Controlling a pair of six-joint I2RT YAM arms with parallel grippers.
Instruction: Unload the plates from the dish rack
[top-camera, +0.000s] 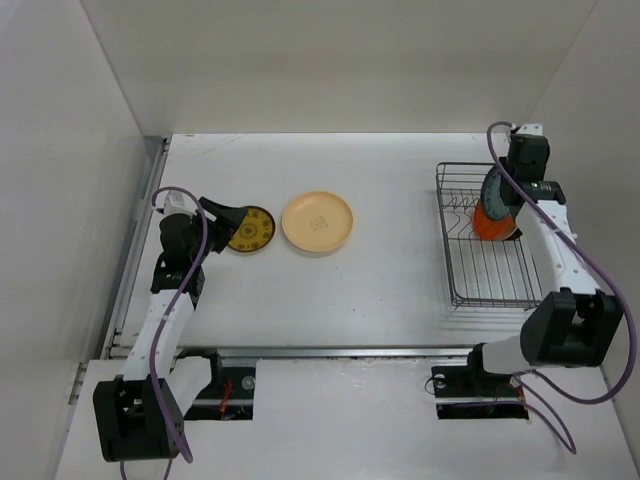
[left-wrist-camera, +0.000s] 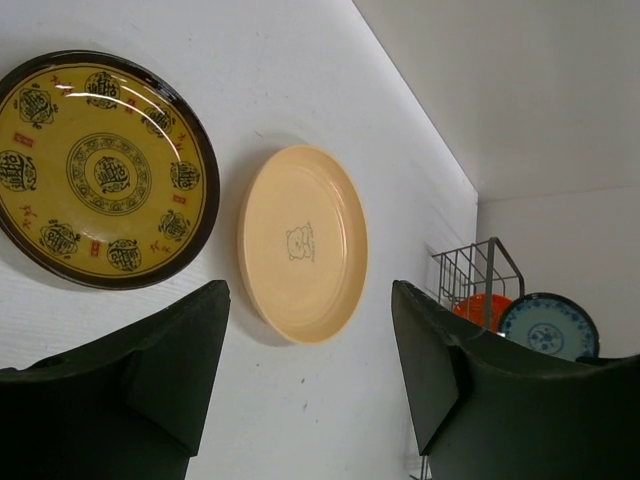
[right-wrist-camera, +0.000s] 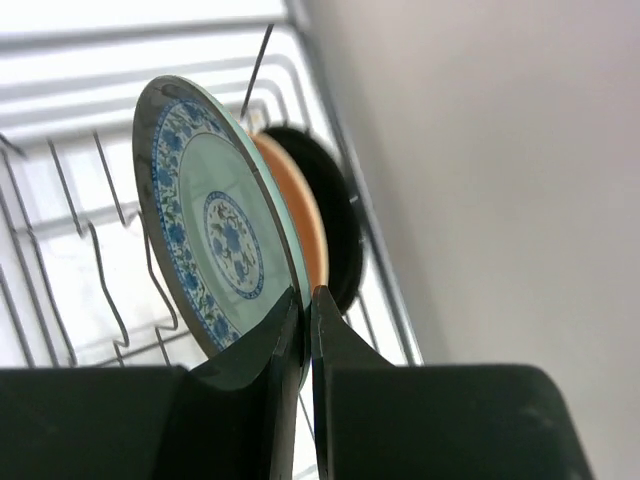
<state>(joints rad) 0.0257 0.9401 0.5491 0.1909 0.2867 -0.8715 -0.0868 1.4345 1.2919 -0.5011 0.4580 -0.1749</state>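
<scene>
Tabletop (top-camera: 400, 270), blue plate (right-wrist-camera: 215, 240) in right pincer (right-wrist-camera: 305, 297)

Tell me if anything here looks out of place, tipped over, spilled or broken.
Nothing stands out. The yellow patterned plate and the peach plate lie flat on the table. The blue patterned plate is held up above the dish rack, the right pincer shut on its rim, the orange plate behind it. No chips or spills show.

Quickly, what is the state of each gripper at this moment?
Left gripper: open, holding nothing.
Right gripper: closed on the rim of the light blue plate.
</scene>
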